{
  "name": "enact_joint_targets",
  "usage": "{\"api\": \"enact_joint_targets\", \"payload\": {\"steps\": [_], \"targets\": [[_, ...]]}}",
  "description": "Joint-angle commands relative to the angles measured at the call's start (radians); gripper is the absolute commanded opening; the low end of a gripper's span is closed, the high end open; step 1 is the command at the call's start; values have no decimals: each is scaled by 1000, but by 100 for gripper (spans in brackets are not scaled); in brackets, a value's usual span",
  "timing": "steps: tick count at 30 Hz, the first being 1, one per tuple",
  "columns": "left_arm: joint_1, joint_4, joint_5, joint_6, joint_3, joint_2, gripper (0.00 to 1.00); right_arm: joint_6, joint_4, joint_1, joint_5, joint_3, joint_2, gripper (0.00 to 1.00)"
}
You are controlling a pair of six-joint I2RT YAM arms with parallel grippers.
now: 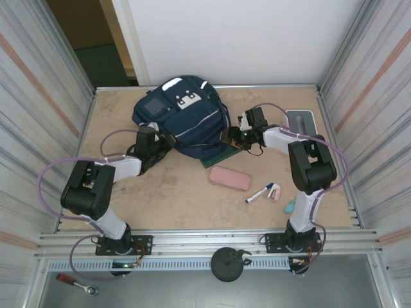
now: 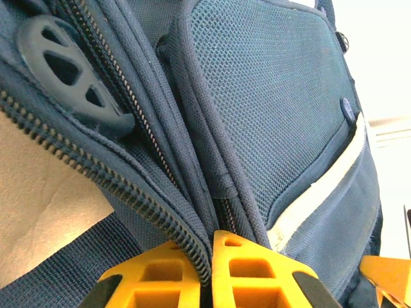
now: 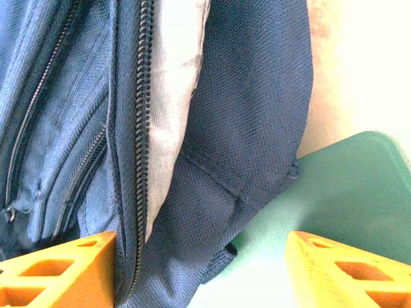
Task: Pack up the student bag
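The navy-blue student bag (image 1: 183, 115) lies at the back middle of the table, its grey patch and white buckle patches facing up. My left gripper (image 1: 154, 142) is at the bag's left lower edge, shut on a fold of its zipper edge (image 2: 192, 237), with the yellow fingers (image 2: 257, 269) pressed together. My right gripper (image 1: 232, 136) stands open at the bag's right lower edge. The bag's dark fabric and zipper (image 3: 142, 128) fill only part of the gap between its yellow fingers (image 3: 58, 269). A green book (image 3: 347, 192) lies under that corner of the bag (image 3: 244, 115).
On the table in front of the bag lie a pink pencil case (image 1: 230, 178), a blue-capped marker (image 1: 259, 192), a small pink-white object (image 1: 275, 191) and a teal object (image 1: 290, 205). A small white-grey box (image 1: 300, 120) sits at the back right. Corrugated walls enclose the table.
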Motion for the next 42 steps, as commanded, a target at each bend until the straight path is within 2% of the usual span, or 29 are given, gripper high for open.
{"api": "enact_joint_targets", "payload": {"steps": [1,7,13,18,25,32,38,42], "targets": [[5,59,-61,53,33,-58,0,-28,-127,-31,40,-129,-64,67],[9,50,-127,68,-12,-115,0,-35,-143,-94,60,-295,-186,67],[56,55,-170,60,-42,-164,0,-42,-181,-143,82,-384,-309,67],[60,66,-208,38,-47,-173,0,-53,-211,-143,77,-379,-342,67],[-51,131,-311,-1,-60,-141,0,-101,-300,-185,143,-360,-402,67],[-34,162,-380,-7,-42,-121,0,-125,-347,-228,174,-369,-454,67],[-26,187,-423,-16,-31,-98,0,-117,-336,-212,143,-343,-537,67],[-73,185,-427,-5,-49,-93,0,-83,-272,-154,131,-285,-546,69]]}}
